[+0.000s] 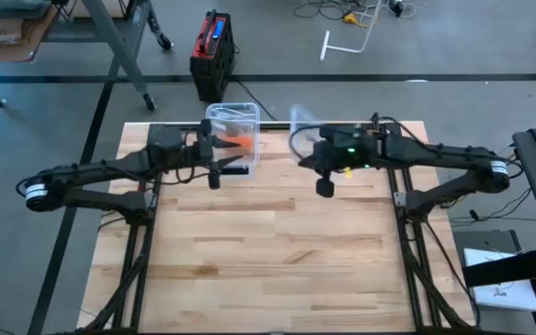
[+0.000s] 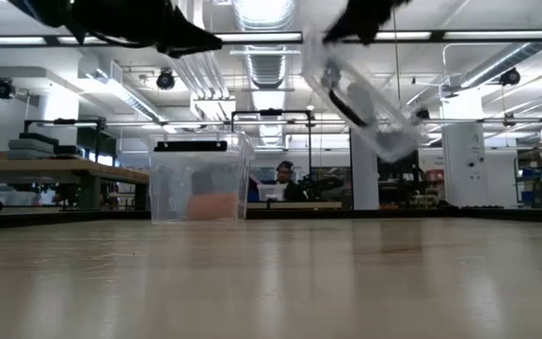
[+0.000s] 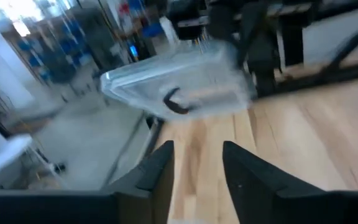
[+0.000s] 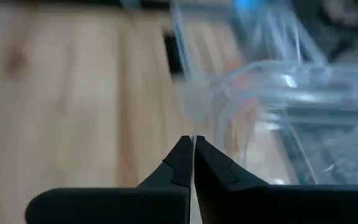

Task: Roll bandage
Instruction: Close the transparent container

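Observation:
A clear plastic box (image 1: 232, 130) stands at the table's far edge with an orange bandage (image 2: 213, 205) lying on its floor. The box's clear lid (image 2: 365, 104) hangs tilted in the air to the right of the box, with my right gripper (image 4: 193, 148) shut on it. The left wrist view shows the same lid (image 3: 179, 87) with a dark latch on it. My left gripper (image 3: 197, 165) is raised beside the box, pointing nearly level toward the lid, open with nothing between its fingers. My right gripper pinches a thin clear edge of the lid (image 4: 193, 127) between its two fingertips. The fingers slant down from the table's right side. The lid is lifted clear of the box and the table and hangs tilted below the fingers (image 2: 360, 19).
Bare wooden tabletop (image 1: 277, 251) stretches from the box to the near edge. Both arms reach in along the far part of the table. A red and black case (image 1: 212, 56) stands on the floor beyond the table.

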